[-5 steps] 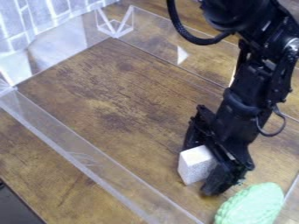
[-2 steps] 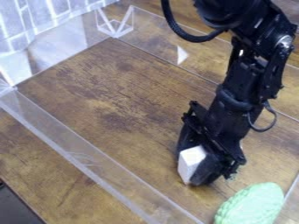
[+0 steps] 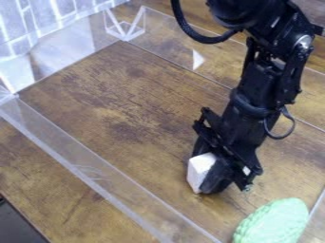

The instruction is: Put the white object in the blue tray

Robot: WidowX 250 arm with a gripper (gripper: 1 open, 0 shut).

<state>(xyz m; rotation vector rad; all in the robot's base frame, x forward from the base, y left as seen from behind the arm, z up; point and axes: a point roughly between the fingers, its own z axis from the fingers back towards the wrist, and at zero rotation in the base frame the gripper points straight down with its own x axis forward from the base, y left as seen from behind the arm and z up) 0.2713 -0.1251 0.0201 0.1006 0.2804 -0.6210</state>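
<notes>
The white object (image 3: pixel 203 174) is a small plain block resting low on the wooden counter (image 3: pixel 127 104), near its front right part. Only its near faces show; the block stands slightly tilted, its visible long edge running roughly upright and leaning a little to the right, with a corner turned toward the camera. Its far side is hidden behind the black fingers.

The pincer (image 3: pixel 219 176) comes down steeply from the dark arm (image 3: pixel 260 85) above and to the right of the white object. Its jaws stand clenched on the white object, one dark finger (image 3: pixel 241 176) pressed to the block's right side and the other behind its upper left edge. Whether the block's underside touches the counter cannot be told.

A bumpy light-green lump (image 3: pixel 273 221) lies to the lower right of the white object, near it but apart. A clear plastic wall (image 3: pixel 89 166) runs along the counter to the left of the white object.
</notes>
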